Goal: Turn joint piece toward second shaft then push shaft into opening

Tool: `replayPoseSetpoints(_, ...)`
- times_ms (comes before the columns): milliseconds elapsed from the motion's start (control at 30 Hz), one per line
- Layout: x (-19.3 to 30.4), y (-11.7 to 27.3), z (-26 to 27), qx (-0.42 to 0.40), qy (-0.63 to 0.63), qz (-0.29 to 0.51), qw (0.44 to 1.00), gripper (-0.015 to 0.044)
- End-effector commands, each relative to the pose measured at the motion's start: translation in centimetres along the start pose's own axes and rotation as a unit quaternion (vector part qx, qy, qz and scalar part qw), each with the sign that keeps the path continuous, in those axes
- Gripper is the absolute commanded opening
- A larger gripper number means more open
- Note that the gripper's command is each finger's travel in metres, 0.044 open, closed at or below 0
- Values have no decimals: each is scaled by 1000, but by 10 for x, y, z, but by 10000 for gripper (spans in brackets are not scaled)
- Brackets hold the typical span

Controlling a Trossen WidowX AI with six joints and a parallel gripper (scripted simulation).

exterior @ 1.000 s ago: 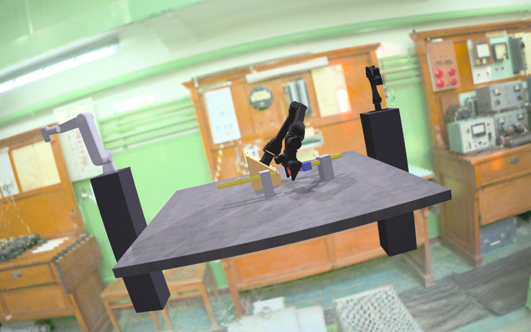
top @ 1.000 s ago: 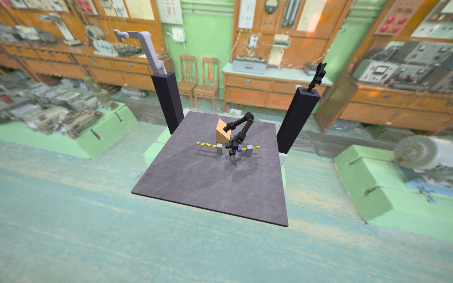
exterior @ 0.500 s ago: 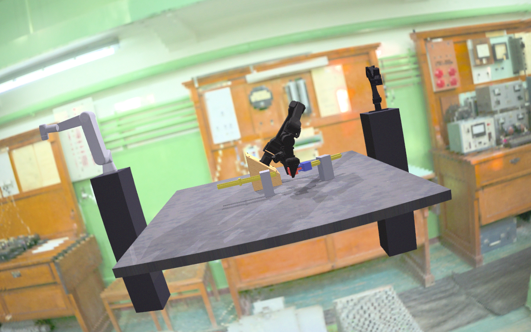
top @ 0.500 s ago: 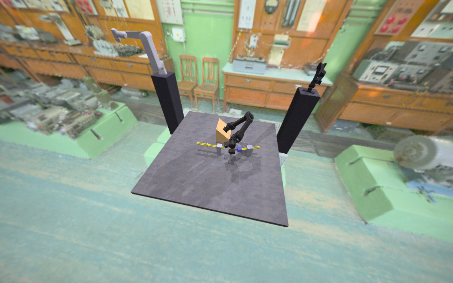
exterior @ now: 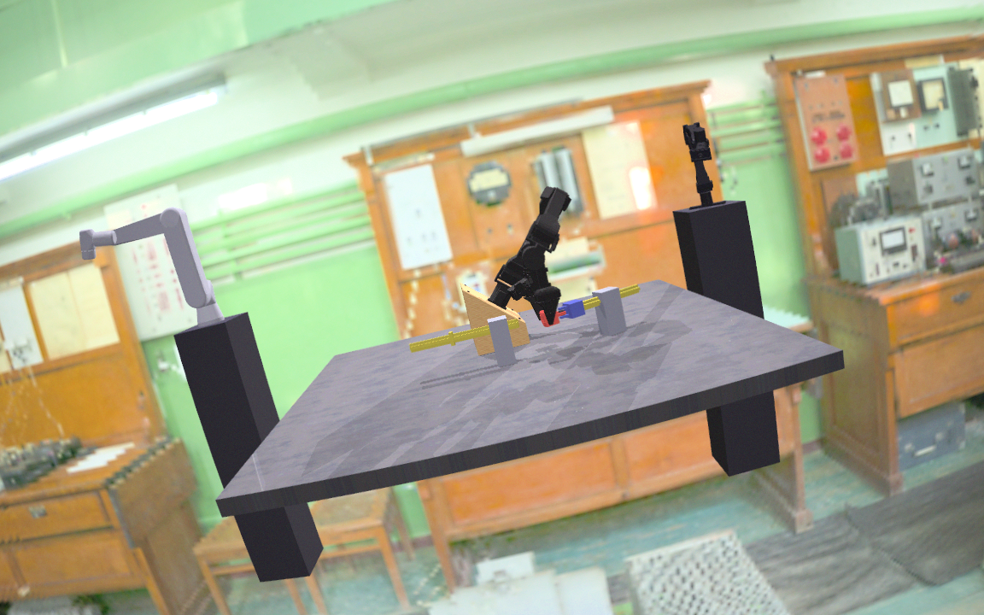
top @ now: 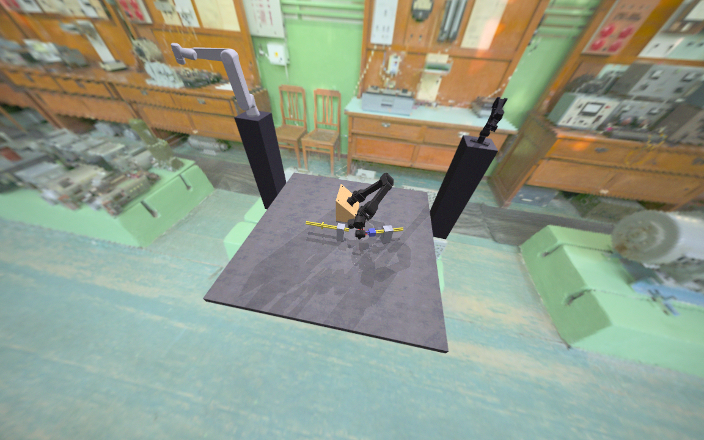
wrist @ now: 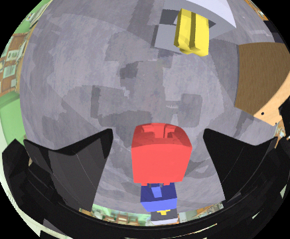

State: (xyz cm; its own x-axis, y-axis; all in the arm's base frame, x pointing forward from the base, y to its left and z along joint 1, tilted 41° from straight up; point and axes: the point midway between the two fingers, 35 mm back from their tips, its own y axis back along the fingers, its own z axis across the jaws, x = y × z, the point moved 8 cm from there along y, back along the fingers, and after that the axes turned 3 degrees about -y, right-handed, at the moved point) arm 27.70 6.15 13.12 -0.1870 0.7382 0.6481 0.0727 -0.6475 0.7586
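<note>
My gripper (top: 360, 234) (exterior: 549, 321) (wrist: 160, 134) is wide open, nothing clamped, fingers either side of the red joint piece (exterior: 545, 319) (wrist: 161, 162), which sits beyond the blue piece (top: 372, 232) (exterior: 572, 308) (wrist: 158, 197) on the fixed shaft, between the two grey blocks, apart from the sliding yellow shaft (top: 315, 224) (exterior: 434, 343) (wrist: 192, 33).

Top: high, far, facing steeply down; exterior: lower, oblique, sharing tabletop (top: 310, 289) (exterior: 557, 397) (wrist: 85, 60); wrist: close.
</note>
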Motion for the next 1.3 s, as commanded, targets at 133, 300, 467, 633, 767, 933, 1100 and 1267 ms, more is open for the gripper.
replayPoseSetpoints(133,-2,26,6,-3,116,-4,993,440)
replayPoseSetpoints(300,-4,45,8,-3,201,-7,980,440)
replayPoseSetpoints(467,-5,64,9,-3,283,-7,959,440)
replayPoseSetpoints(633,-5,83,9,-2,362,-5,932,440)
replayPoseSetpoints(767,-5,98,7,-1,424,-3,906,440)
replayPoseSetpoints(933,-5,117,4,-2,499,0,867,440)
replayPoseSetpoints(1100,-4,133,1,-4,560,3,829,440)
replayPoseSetpoints(1267,-4,134,1,-4,562,3,827,440)
